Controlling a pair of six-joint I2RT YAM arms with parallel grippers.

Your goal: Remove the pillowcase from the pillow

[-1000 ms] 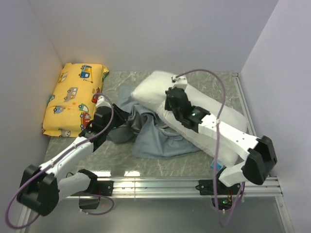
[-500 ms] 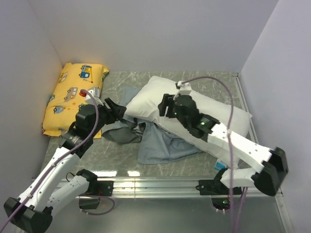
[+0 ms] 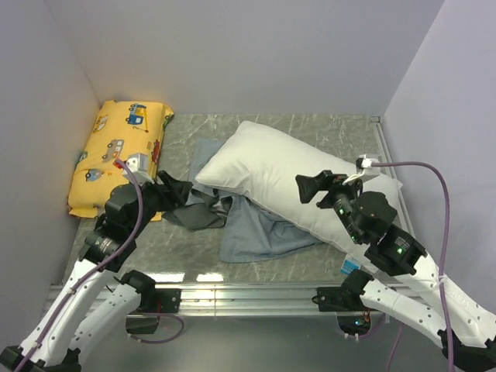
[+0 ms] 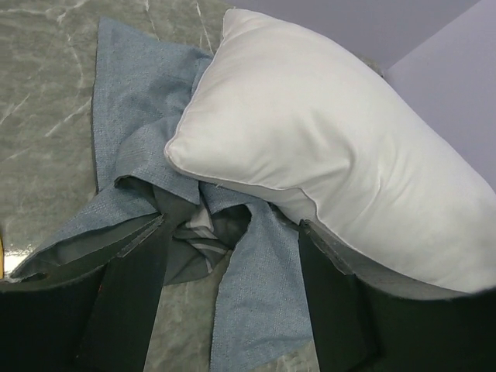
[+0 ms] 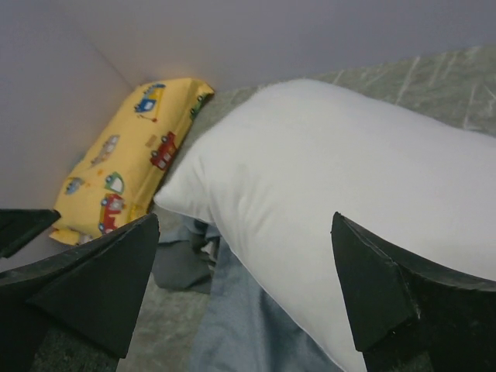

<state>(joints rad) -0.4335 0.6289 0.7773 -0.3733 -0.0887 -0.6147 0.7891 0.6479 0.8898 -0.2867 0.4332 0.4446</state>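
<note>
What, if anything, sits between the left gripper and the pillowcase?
Nothing visible. The open left gripper hovers right beside the crumpled pillowcase, with no object between them. The pillow lies over only part of the fabric, on the side away from that gripper.

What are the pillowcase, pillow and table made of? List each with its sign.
Pillowcase: matte woven cloth, probably cotton; visible weave, soft folds. Pillow: smooth white fabric shell, piped seam, plump stuffing. Table: grey marble-look top, veined, slightly glossy; maybe laminate.
</note>
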